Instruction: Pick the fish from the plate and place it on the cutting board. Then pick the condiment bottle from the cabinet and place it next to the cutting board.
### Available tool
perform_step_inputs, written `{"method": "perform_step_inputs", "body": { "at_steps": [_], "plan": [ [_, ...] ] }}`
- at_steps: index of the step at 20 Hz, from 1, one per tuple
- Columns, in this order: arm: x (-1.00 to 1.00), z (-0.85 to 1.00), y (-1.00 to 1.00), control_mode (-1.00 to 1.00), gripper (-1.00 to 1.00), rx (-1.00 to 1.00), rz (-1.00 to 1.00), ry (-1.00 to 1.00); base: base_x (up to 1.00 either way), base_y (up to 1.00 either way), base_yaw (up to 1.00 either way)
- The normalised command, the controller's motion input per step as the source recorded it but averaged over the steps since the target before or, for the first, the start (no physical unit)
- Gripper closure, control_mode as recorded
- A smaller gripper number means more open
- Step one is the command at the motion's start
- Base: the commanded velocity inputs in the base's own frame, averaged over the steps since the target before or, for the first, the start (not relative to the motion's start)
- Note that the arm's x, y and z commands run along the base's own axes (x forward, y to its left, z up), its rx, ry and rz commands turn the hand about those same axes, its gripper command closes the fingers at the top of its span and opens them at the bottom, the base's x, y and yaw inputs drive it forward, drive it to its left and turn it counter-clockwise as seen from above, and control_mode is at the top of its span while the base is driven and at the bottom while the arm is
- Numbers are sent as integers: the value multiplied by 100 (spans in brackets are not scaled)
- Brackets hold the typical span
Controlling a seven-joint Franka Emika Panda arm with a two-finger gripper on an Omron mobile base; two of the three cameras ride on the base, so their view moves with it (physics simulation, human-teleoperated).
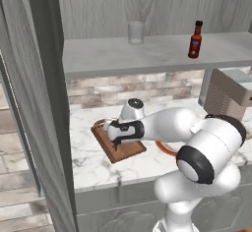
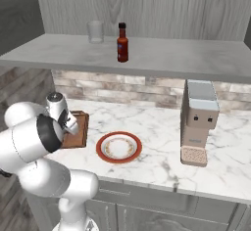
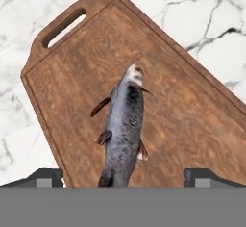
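Note:
The dark grey fish (image 3: 124,130) lies flat on the brown wooden cutting board (image 3: 182,120), its head toward the handle cut-out end. My gripper (image 3: 125,177) hovers just above it, open, one fingertip on each side of the tail and neither touching it. In the base views my hand sits low over the cutting board (image 1: 125,151) (image 2: 79,132). The orange-rimmed plate (image 2: 101,149) stands bare to the board's right. On the cabinet shelf (image 1: 147,55) the condiment bottle (image 1: 195,40) (image 2: 122,43) stands upright.
A clear drinking glass (image 1: 136,32) (image 2: 95,31) stands on the shelf left of the bottle. A beige boxy appliance (image 2: 198,122) occupies the counter right of the plate. A tall grey side panel (image 1: 44,108) bounds the left.

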Motion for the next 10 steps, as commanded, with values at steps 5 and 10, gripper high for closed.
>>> {"method": "perform_step_inputs", "body": {
  "at_steps": [5,10],
  "plan": [
    [-15,27,-3,-100,-100,0,2,0,0,0,0],
    [-20,26,-4,-100,-100,0,4,0,0,0,0]
  ]
}}
